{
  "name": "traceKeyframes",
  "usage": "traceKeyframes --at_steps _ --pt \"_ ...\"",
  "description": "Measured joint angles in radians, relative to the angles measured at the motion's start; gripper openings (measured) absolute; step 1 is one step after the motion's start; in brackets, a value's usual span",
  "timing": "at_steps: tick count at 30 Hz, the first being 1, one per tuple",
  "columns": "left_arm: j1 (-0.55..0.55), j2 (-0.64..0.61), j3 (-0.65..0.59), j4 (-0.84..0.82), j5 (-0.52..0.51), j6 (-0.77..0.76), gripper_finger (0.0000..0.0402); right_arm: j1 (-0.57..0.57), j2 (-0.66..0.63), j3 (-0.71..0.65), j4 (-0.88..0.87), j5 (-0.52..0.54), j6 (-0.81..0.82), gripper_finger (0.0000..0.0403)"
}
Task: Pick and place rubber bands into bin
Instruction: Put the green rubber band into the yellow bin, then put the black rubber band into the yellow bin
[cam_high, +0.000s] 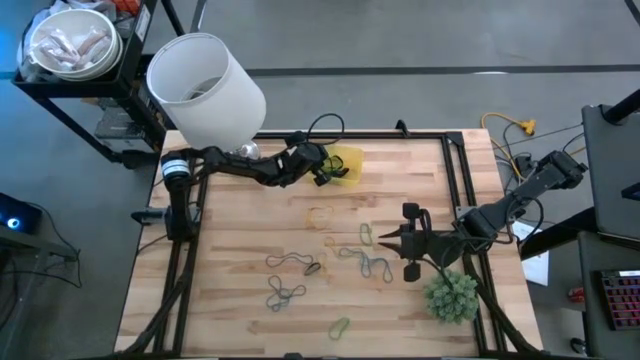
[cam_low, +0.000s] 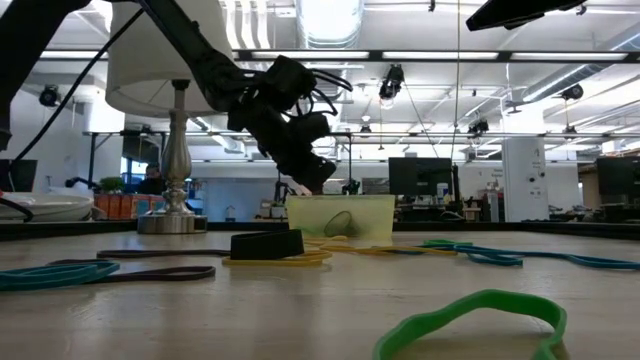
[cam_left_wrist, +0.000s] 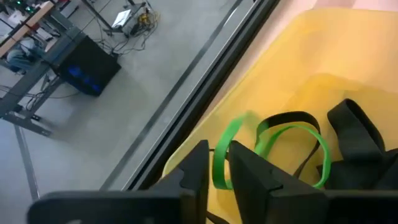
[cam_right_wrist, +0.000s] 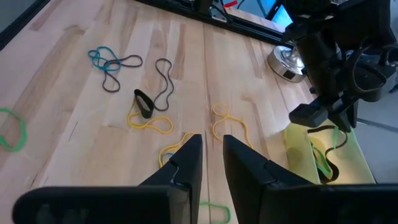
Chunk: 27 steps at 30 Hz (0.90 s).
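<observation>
The yellow bin (cam_high: 345, 165) stands at the table's far middle. My left gripper (cam_left_wrist: 219, 149) hangs over its left rim, slanting down, its fingers a little apart. A green rubber band (cam_left_wrist: 292, 134) runs up through the gap and loops down into the bin (cam_left_wrist: 292, 62) beside black bands (cam_left_wrist: 354, 137). In the right wrist view the green band (cam_right_wrist: 329, 149) hangs below that gripper into the bin. Several more rubber bands lie loose on the wood: tan (cam_high: 320, 215), green (cam_high: 366, 235), dark (cam_high: 295, 262). My right gripper (cam_high: 385, 240) waits open above the table's right part. My left gripper has one strand of the green band (cam_left_wrist: 221, 165) standing in the gap between its fingers, which come from the table's left, slanting down. I cannot tell whether the fingers touch it. The band's loop droops inside the bin, its top blurred.
A big white lampshade (cam_high: 205, 85) stands at the far left corner, its metal base (cam_low: 175, 220) on the table. A green spiky ball (cam_high: 450, 295) sits near the right edge. A black band (cam_low: 265, 243) lies before the bin. Black frame rails edge the table.
</observation>
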Motion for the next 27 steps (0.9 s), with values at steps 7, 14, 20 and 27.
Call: traceKeyframes --at_steps 7,14,20,27 --pt "-0.007 -0.001 0.0 0.0 0.0 -0.001 0.01 0.0 0.0 -0.016 0.005 -0.001 0.0 0.0059" --pt "-0.015 -0.02 0.005 -0.069 0.051 -0.007 0.0109 0.0 0.0 -0.017 0.007 -0.001 0.0 0.0059" --pt "-0.017 -0.042 0.032 -0.145 0.085 -0.029 0.0109 0.0 0.001 -0.017 0.008 -0.001 0.015 0.0059" --pt "-0.04 -0.118 0.019 -0.206 0.168 -0.05 0.0109 0.0 0.001 -0.023 0.006 -0.001 0.024 0.0059"
